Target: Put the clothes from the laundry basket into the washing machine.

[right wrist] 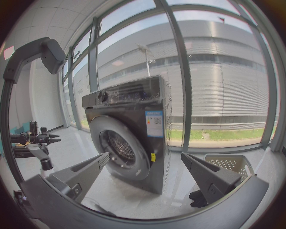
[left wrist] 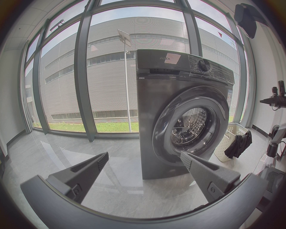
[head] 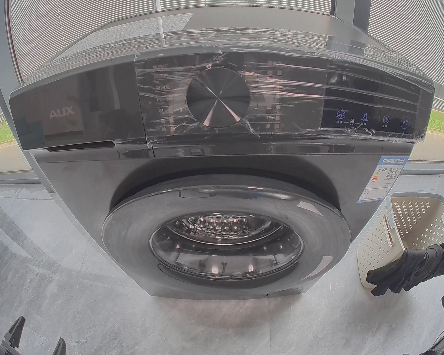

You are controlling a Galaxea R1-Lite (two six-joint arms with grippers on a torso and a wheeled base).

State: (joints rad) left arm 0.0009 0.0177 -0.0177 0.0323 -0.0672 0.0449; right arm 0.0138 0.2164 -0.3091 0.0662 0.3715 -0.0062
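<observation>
The dark clothes (head: pixel 411 270) were draped limp over the rim of the laundry basket (head: pixel 375 242), on the floor just beside the washing machine (head: pixel 86 191) on the robot's right, with its door (head: pixel 227 236) looking shut. Seemed like light, floppy fabric, nothing fragile, so I'd pinch the bunched fold at the rim, not a dangling end. Left end effector (left wrist: pixel 144 155) and right end effector (right wrist: pixel 144 155) both sat wide open and empty, well apart from the basket.
</observation>
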